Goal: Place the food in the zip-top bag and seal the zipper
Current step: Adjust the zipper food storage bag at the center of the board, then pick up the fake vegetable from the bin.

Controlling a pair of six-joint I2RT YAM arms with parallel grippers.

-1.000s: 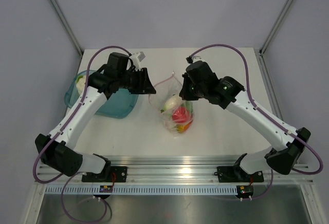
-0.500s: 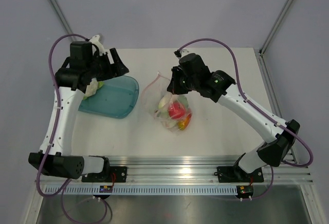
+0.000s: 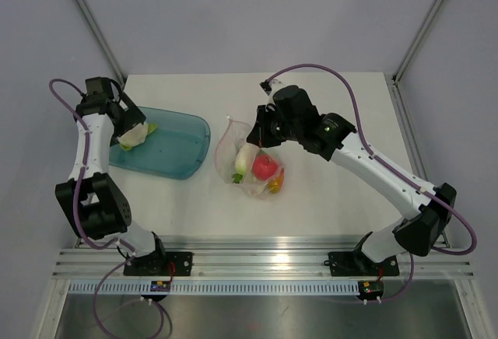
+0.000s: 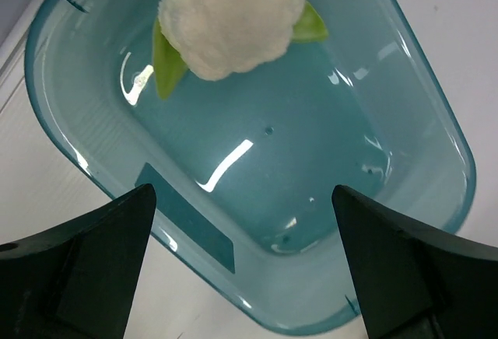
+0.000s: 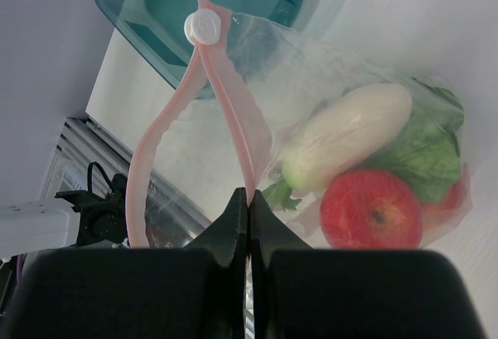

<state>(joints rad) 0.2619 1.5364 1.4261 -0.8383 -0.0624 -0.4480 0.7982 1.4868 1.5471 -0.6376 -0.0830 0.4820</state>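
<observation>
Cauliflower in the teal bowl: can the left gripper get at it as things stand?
Probably yes: the left gripper hangs open above the bowl, and nothing covers the cauliflower lying in it.

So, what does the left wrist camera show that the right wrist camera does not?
Only the left wrist view: nearly the whole inside of the teal bowl, with most of the cream cauliflower piece at one end, and the left fingers spread wide apart above it. Only the right wrist view: the clear bag holding a white radish, a red tomato and green leaves, and the right fingers pinched on the bag's pink zipper. Both: a part of the bowl and the white table.
</observation>
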